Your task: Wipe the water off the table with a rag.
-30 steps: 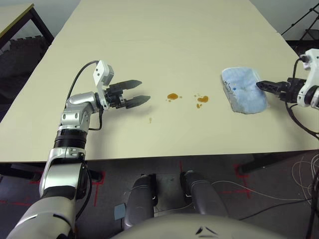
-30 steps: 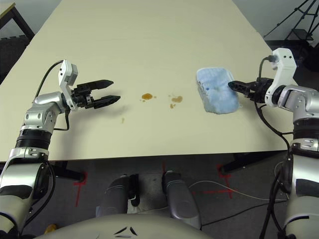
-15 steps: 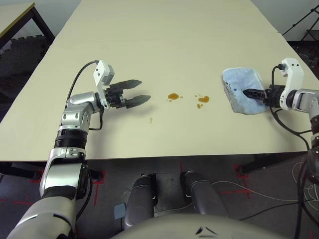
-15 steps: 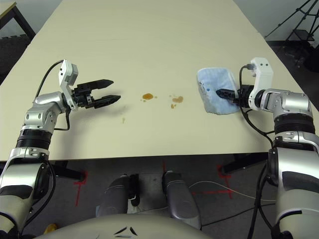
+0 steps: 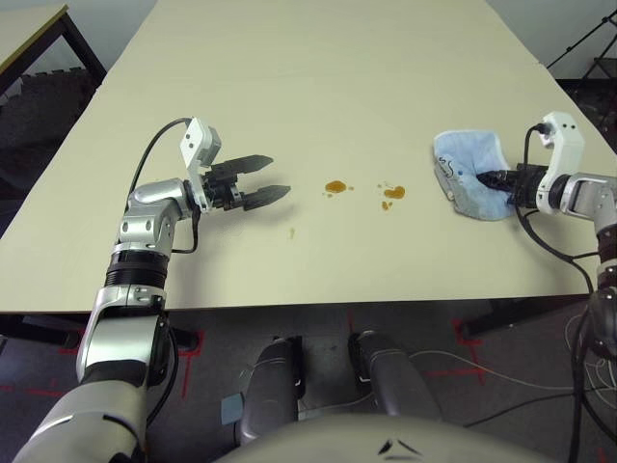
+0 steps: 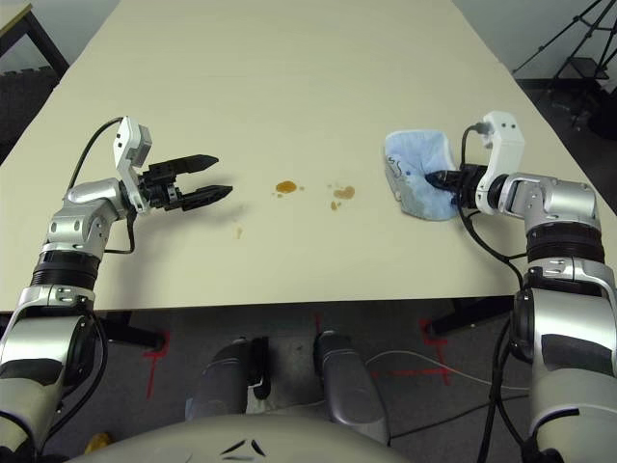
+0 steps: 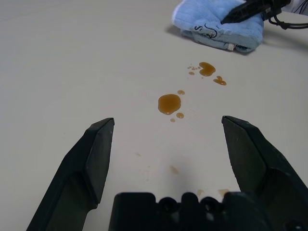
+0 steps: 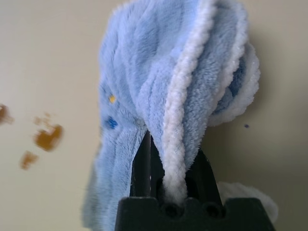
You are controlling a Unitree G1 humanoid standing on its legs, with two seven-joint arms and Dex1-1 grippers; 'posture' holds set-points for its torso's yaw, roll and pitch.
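Pinching rag, right side

Your right tool (image 8: 174, 179) is clamped on the bunched blue rag (image 8: 144, 72). Rag sits on the desk (image 5: 289, 96), near the amber water (image 5: 394, 192). Your left tool (image 7: 168, 127) is wide, empty, beside the puddles.

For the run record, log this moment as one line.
right gripper: shut on light blue rag | left gripper: open, empty | amber puddles: unwiped on table
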